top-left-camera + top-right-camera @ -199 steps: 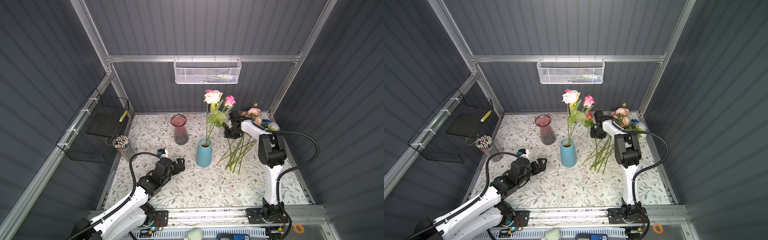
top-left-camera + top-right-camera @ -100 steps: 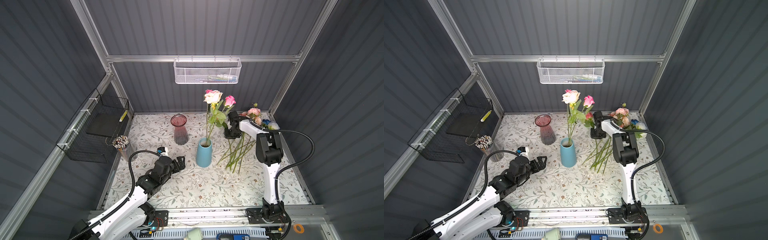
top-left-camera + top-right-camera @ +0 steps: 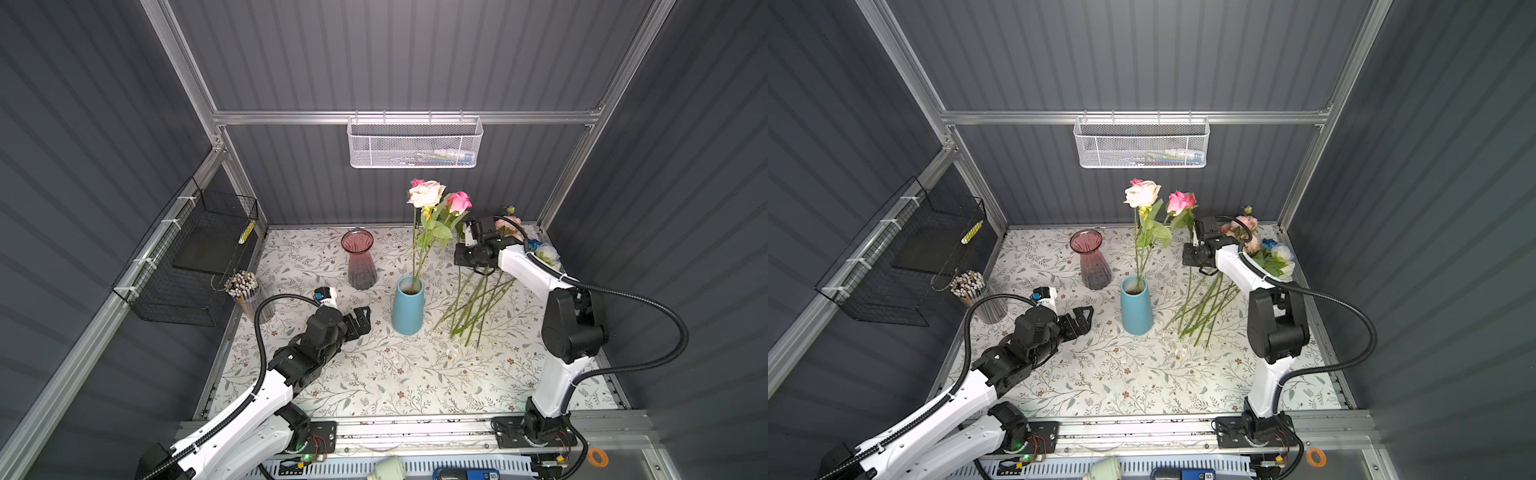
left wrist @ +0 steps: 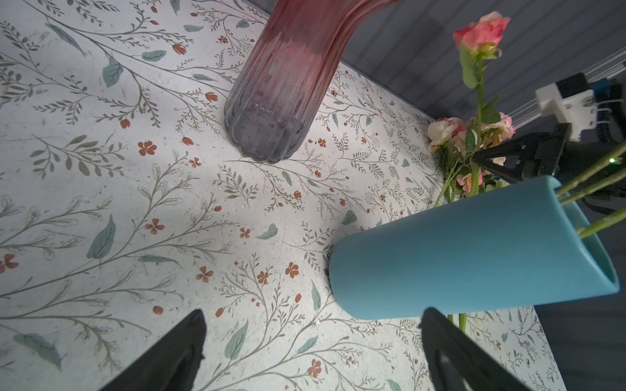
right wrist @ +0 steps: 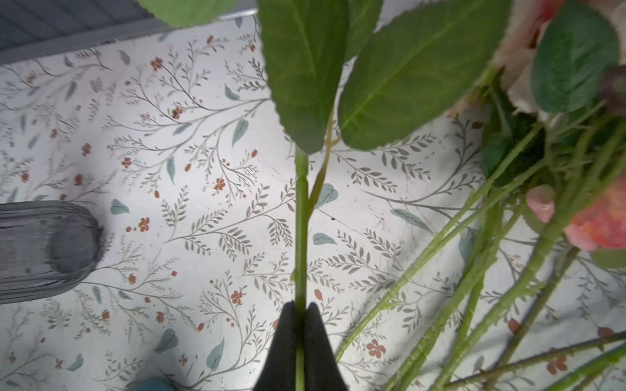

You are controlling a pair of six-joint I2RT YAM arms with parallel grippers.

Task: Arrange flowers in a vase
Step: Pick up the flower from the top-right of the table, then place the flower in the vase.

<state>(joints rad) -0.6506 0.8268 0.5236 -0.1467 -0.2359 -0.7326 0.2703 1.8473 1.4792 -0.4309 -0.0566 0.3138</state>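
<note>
Green stem fills our right gripper (image 5: 299,318), jaws clamped on it: the pink rose (image 3: 458,202), long axis close to upright, bloom above the pincer, foot hanging below. The blue vase (image 3: 408,307) stands on our left arm's side of that pincer and nearer our bases. We judge the foot must rise over its mouth. Our left gripper (image 4: 314,310), jaws wide apart, sits just beside the vase; the other flowers (image 3: 478,299) lie loose near the held stem

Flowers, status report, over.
Left fingers open, empty, near tall matte blue vase. Right fingers shut on upright green stem of pink rose. Cream rose already in vase; loose green stems lie below right arm, clear of vase.
</note>
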